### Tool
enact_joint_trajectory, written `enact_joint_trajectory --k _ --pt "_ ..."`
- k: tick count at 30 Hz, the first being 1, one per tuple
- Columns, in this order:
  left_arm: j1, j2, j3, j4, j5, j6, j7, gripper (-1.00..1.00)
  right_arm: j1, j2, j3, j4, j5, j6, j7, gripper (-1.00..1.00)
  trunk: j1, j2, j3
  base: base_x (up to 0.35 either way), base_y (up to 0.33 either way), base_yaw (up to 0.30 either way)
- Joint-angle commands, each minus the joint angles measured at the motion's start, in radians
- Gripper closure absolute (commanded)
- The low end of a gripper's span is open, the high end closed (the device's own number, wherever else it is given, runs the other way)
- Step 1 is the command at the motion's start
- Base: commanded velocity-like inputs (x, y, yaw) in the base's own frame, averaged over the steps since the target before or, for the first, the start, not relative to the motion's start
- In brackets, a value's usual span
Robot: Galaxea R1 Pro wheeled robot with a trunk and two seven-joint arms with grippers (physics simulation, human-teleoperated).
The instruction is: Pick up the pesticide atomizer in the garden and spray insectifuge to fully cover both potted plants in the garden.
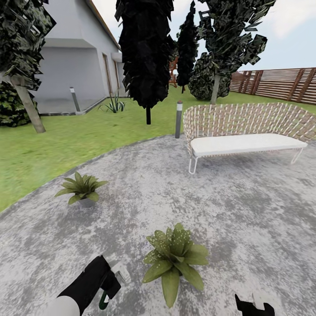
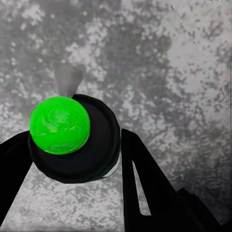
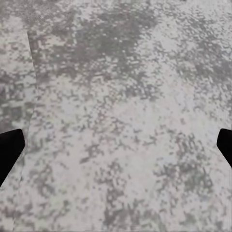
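We hold the spray bottle (image 1: 115,281) in our left gripper (image 1: 105,281) at the lower left of the head view; in the left wrist view the two dark fingers (image 2: 145,188) sit clamped on either side of its round body (image 2: 72,140), seen end on. The whitish trigger head points toward the near plant (image 1: 174,259) at the lower centre of the frame, just beside it. That plant's leaves carry tiny white specks, so we judge it at least partly sprayed. The far plant (image 1: 82,188), at the middle left on the grey paving (image 1: 245,210), shows no specks that we can make out; it is too small to be sure. Our right gripper (image 1: 254,306) hangs at the bottom right edge with nothing in it, its fingertips (image 3: 9,150) wide apart over bare paving. We judge the spraying step is in hand. Next we would finish covering the near plant, then turn the nozzle toward the far plant, which stands well apart and likely calls for moving closer.
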Motion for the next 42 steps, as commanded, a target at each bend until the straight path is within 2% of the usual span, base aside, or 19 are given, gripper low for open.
enact_joint_trajectory --k 1,5,7,10,11,14,15,16,19,23,28,33,42 --pt "0.000 -0.009 -0.001 0.000 -0.011 0.003 -0.008 1.00 -0.001 0.000 -0.008 0.000 0.003 -0.004 0.008 -1.00 0.000 0.000 -0.001 0.000 0.000 0.274" --pt "-0.001 -0.025 -0.006 0.006 -0.010 0.000 -0.016 1.00 -0.001 0.000 -0.008 0.000 0.003 -0.004 0.008 -1.00 0.000 0.000 -0.001 0.000 0.000 0.277" --pt "-0.006 -0.025 -0.027 0.008 -0.010 0.001 -0.021 1.00 -0.001 0.000 -0.008 0.000 0.003 -0.004 0.008 -1.00 0.000 0.000 -0.001 0.000 0.000 0.261" --pt "-0.014 -0.024 -0.130 0.010 -0.012 0.013 -0.094 1.00 -0.001 0.000 -0.009 0.000 0.003 -0.004 0.008 -1.00 0.000 0.000 -0.001 0.000 0.000 0.091" --pt "-0.076 -0.025 -0.214 0.013 -0.012 0.029 -0.189 1.00 -0.001 -0.002 -0.009 0.000 0.003 -0.004 0.008 -1.00 0.000 0.000 -0.001 0.000 0.000 0.008" --pt "-0.133 -0.033 -0.241 0.013 -0.012 0.099 -0.231 1.00 -0.001 -0.003 -0.009 0.000 0.003 -0.004 0.008 -1.00 0.000 0.000 -0.001 0.000 0.000 0.003" --pt "-0.166 -0.043 -0.277 0.013 -0.011 0.114 -0.242 1.00 -0.001 -0.003 -0.008 0.000 0.003 -0.004 0.008 -1.00 0.000 0.000 -0.001 0.000 0.000 0.000" --pt "-0.182 -0.047 -0.293 0.013 -0.011 0.122 -0.260 1.00 -0.001 -0.003 -0.009 -0.001 0.003 -0.004 0.008 -1.00 0.000 0.000 -0.001 0.000 0.000 0.000" --pt "-0.191 -0.041 -0.322 0.016 -0.011 0.130 -0.311 1.00 -0.001 -0.004 -0.010 -0.001 0.003 -0.004 0.008 -1.00 0.000 0.000 -0.001 0.000 0.000 0.000" --pt "-0.184 -0.035 -0.328 0.048 -0.011 0.129 -0.320 1.00 -0.001 -0.004 -0.010 -0.001 0.003 -0.004 0.008 -1.00 0.000 0.000 -0.001 0.000 0.000 0.000" --pt "-0.181 -0.030 -0.331 0.153 -0.012 0.119 -0.321 1.00 -0.001 -0.004 -0.010 -0.001 0.003 -0.004 0.006 -1.00 0.000 0.000 -0.001 0.000 0.000 -0.028" --pt "-0.181 -0.012 -0.331 0.160 -0.016 0.117 -0.321 1.00 -0.001 -0.004 -0.010 -0.001 0.003 -0.004 0.006 -1.00 0.000 0.000 -0.001 0.000 0.000 -0.256" --pt "-0.195 -0.025 -0.331 0.146 -0.016 0.120 -0.326 1.00 -0.001 -0.003 -0.010 -0.001 0.003 -0.004 0.006 -1.00 0.000 0.000 -0.001 0.000 0.000 -0.100"
